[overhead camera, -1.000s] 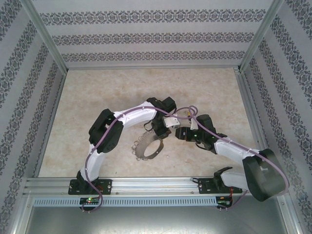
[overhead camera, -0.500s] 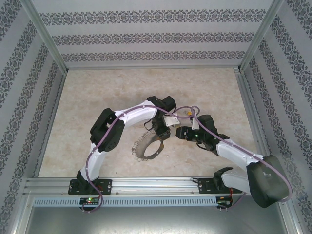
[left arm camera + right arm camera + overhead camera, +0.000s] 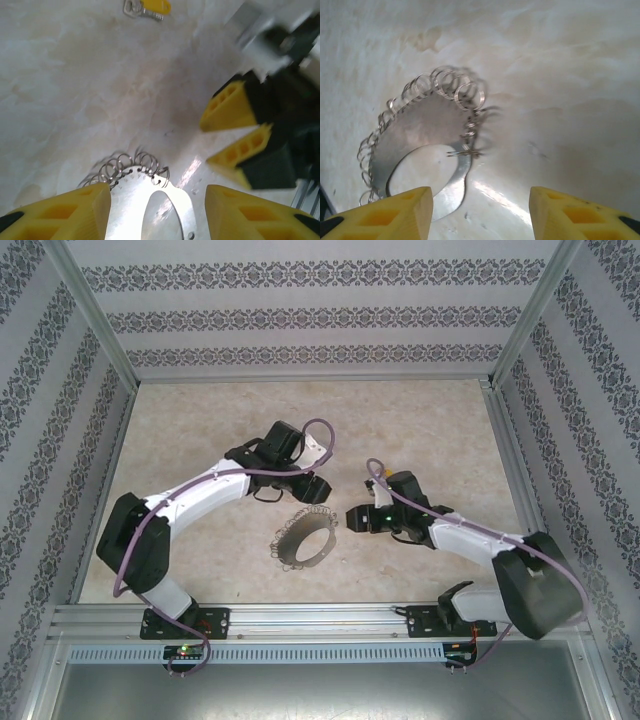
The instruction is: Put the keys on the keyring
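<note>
The keyring (image 3: 303,538) is seen lying flat on the counter (image 3: 200,440), just beside both grippers, and the key (image 3: 147,7) lies apart from it. The left gripper (image 3: 157,200) and right gripper (image 3: 480,200) are held with jaws apart and empty. The ring is judged thin, stiff, light and slippery on the glossy surface. Its bare rim, away from the loops (image 3: 455,87), is best pinched. The tiny key is best taken by its yellow head.

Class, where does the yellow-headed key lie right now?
In the left wrist view the key lies flat on the table at the top edge, well beyond the keyring, touching a silver key.
</note>
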Action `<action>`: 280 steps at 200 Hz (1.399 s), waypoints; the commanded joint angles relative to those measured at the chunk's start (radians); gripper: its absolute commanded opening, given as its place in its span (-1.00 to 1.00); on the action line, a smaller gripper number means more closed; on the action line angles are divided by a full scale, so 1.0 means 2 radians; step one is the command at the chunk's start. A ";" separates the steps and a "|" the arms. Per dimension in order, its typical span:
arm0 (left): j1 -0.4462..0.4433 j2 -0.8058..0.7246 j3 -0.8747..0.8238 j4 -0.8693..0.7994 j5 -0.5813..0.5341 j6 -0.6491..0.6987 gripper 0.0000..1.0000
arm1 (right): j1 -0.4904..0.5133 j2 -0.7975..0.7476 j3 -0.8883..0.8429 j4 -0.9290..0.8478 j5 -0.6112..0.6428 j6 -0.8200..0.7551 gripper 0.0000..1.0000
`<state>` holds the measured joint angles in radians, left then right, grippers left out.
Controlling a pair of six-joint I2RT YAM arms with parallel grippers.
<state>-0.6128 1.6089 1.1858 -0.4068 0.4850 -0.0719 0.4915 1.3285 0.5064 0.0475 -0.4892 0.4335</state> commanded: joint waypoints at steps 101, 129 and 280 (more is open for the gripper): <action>0.046 -0.049 -0.056 0.088 -0.007 -0.068 0.16 | 0.057 0.112 0.069 -0.010 -0.004 -0.066 -0.04; 0.049 -0.049 -0.057 0.090 -0.006 -0.067 0.17 | 0.059 0.123 0.074 -0.005 0.000 -0.065 -0.10; 0.052 -0.050 -0.061 0.093 -0.002 -0.067 0.21 | 0.060 0.115 0.074 0.004 -0.014 -0.053 -0.26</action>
<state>-0.5213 1.5314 1.0725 -0.2462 0.4709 -0.1997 0.6033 1.5757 0.6483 0.0338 -0.4953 0.3149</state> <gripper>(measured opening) 0.601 0.359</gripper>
